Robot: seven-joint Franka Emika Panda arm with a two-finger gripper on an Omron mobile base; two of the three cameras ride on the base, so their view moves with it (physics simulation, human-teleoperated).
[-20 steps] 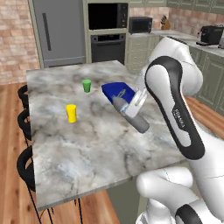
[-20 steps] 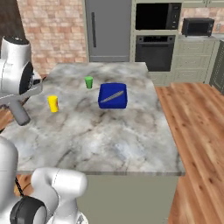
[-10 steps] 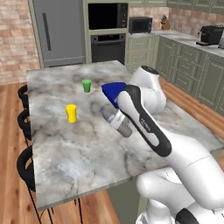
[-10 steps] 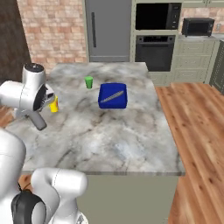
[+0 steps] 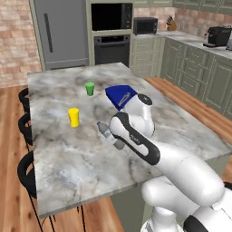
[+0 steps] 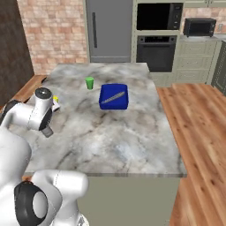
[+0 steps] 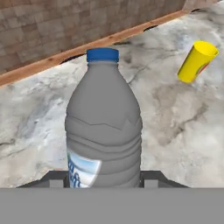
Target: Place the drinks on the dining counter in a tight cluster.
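In the hand view the water bottle (image 7: pixel 104 127) with its blue cap stands dead centre, its base cut off between the two dark finger tips (image 7: pixel 54 178) that clasp it, so the gripper (image 7: pixel 104 179) is clenched on the bottle, with the yellow cup (image 7: pixel 197 61) out at two o'clock. The left base view adds what the hand view cannot: the bottle (image 5: pixel 105 132) is carried tilted, low over the dining counter (image 5: pixel 81 167), the yellow cup (image 5: pixel 74 117) at ten o'clock from it, and beyond lie the blue box (image 5: pixel 119 95) and green cup (image 5: pixel 89 88). In the right base view the arm hides part of the bottle and most of the yellow cup (image 6: pixel 55 99), and whether the bottle touches the marble is hard to tell.
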